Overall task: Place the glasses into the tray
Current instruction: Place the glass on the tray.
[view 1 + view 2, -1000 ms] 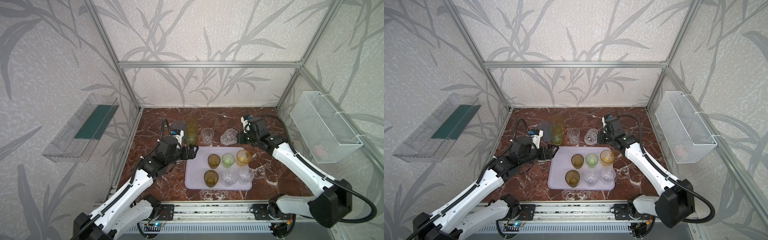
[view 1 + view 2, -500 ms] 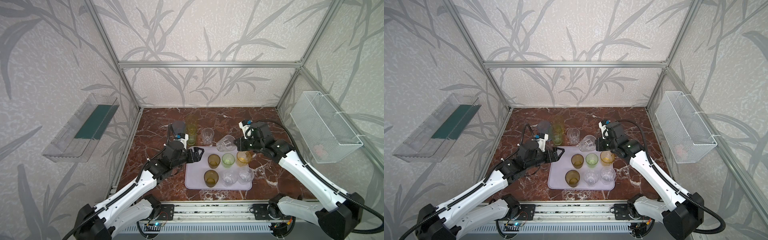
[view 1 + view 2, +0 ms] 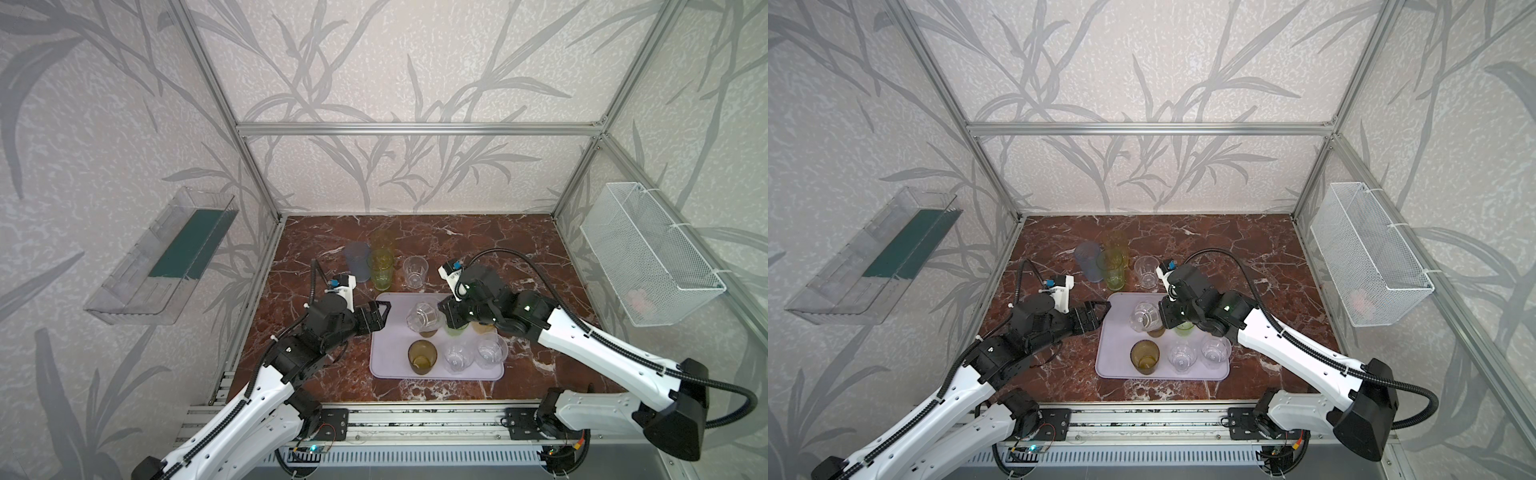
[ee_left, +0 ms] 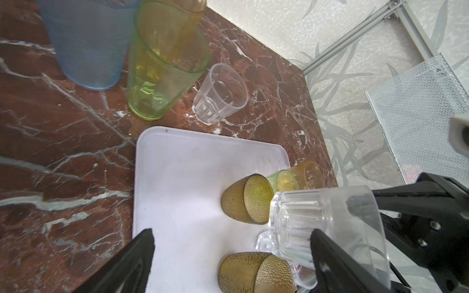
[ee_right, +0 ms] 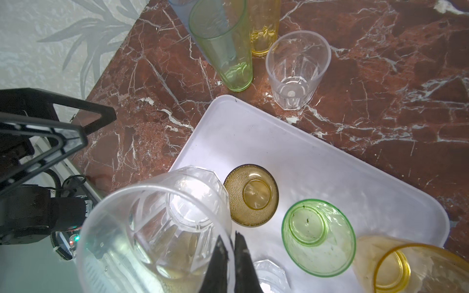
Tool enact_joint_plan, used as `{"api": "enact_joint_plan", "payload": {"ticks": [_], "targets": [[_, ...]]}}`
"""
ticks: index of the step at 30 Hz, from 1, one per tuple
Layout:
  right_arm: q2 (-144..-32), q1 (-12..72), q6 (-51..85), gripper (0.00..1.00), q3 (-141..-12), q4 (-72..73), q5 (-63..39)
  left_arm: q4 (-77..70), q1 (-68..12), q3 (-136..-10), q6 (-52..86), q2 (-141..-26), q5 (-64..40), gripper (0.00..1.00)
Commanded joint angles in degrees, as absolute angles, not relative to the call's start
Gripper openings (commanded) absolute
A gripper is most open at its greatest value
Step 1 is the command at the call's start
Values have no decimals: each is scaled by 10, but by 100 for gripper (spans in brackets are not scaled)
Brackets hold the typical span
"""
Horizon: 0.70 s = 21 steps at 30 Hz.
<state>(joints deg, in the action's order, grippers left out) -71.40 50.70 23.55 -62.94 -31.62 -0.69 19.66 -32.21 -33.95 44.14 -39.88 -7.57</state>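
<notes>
- Pinching the thin rim of a clear faceted tumbler (image 5: 157,228), my right gripper (image 5: 229,244) is holding it tipped on its side above the far-left part of the tray. One black finger is sitting inside the mouth and one outside.
- I am looking at the tray (image 3: 388,349), a flat pale lilac rectangle with rounded corners and a low rim. It is lying on the red-brown, white-veined marble tabletop (image 3: 498,249).
- Six short tumblers are standing upright on it in two rows. In the far row are the far amber tumbler (image 5: 251,195) with its dimpled skin, a smooth green tumbler (image 5: 317,228) and a smooth yellow tumbler (image 5: 396,266).
- The near row is showing the near amber tumbler (image 3: 422,357), also dimpled, and two clear faceted ones (image 3: 457,355).
- My left gripper (image 3: 381,316) is hovering just beside the tray's left edge, jaws spread wide, holding nothing.
- Four glasses are waiting on the marble beyond the far rim. A tall blue-grey tumbler (image 3: 358,262), a tall green tumbler (image 3: 380,270) and a tall yellow tumbler (image 3: 382,241) are clustered together, with a short clear tumbler (image 3: 414,271) just beside them.
</notes>
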Motion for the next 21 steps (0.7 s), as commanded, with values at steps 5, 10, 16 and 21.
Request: {"api": "enact_joint_plan", "payload": {"ticks": [5,10,16,21], "targets": [[-742,552,250,0,-674,-320,12,253,-273,-313,443,-350,-78,98],[-753,583,257,0,-671,-324,23,238,-231,-289,443,-355,-113,99],[-768,623,263,0,-669,-311,34,212,-188,-278,444,-379,-163,99],[-809,647,248,0,-691,-315,43,199,-170,-273,444,-386,-184,99]]}}
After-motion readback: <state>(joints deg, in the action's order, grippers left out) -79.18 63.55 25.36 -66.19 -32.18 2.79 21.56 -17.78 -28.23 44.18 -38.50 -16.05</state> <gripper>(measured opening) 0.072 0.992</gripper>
